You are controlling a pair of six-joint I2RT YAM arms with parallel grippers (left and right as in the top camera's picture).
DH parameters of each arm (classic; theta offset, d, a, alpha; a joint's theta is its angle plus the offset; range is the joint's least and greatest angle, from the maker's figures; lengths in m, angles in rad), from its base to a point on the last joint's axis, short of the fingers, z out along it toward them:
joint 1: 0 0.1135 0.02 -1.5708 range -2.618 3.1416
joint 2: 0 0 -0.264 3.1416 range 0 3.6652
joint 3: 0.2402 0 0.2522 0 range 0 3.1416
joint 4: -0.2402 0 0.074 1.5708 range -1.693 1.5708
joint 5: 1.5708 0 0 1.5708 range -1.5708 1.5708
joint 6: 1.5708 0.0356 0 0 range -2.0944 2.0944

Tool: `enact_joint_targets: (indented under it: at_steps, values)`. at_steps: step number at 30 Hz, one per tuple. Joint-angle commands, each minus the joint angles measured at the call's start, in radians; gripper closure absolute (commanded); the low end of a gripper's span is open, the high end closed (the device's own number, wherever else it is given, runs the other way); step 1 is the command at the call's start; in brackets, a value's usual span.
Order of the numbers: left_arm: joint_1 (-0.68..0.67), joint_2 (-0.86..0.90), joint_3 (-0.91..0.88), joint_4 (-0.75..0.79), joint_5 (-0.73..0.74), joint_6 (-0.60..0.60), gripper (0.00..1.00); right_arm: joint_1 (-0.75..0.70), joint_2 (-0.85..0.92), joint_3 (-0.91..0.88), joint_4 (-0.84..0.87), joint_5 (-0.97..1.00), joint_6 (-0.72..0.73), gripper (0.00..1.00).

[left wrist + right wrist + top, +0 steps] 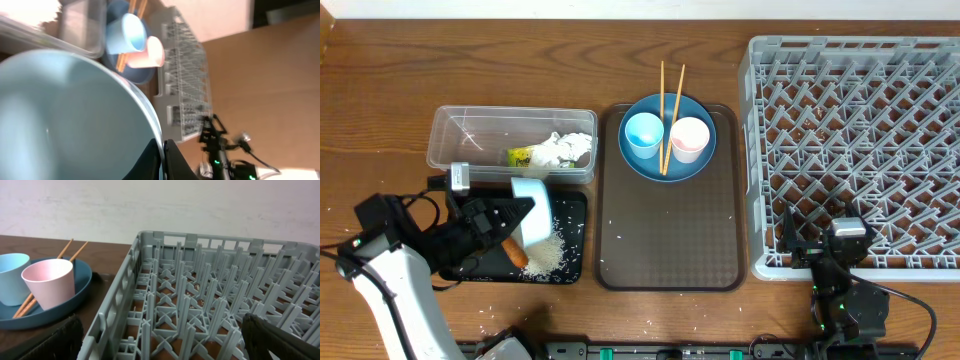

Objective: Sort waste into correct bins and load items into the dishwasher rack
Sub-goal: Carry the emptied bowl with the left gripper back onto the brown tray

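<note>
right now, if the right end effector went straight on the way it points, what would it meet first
Most likely the dishwasher rack: the open right end effector faces its grey pegs close ahead, the pale pink cup well off to the left. Exact depth is unclear.

Bowl (65, 115) blurred and cropped in left wrist view; rack (860, 150) past overhead's right edge.
</note>
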Motion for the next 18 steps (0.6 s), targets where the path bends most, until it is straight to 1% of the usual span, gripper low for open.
enact_joint_targets:
  at_steps: [1,4,8,13,18]
  values:
    - [-0.028,-0.052,0.023,0.075,-0.158,-0.272,0.94,-0.006,-0.004,-0.001,-0.003,0.007,-0.001,0.01]
    - [-0.105,-0.098,0.023,0.140,-0.251,-0.383,0.94,-0.006,-0.004,-0.001,-0.003,0.007,-0.001,0.01]
    - [-0.272,-0.148,0.023,0.235,-0.336,-0.516,0.94,-0.006,-0.004,-0.001,-0.003,0.007,-0.001,0.01]
    - [-0.531,-0.161,0.023,0.348,-0.523,-0.683,0.94,-0.006,-0.004,-0.001,-0.003,0.007,-0.001,0.01]
    - [-0.809,-0.140,0.022,0.446,-0.716,-0.815,0.94,-0.006,-0.004,-0.001,-0.003,0.007,-0.001,0.01]
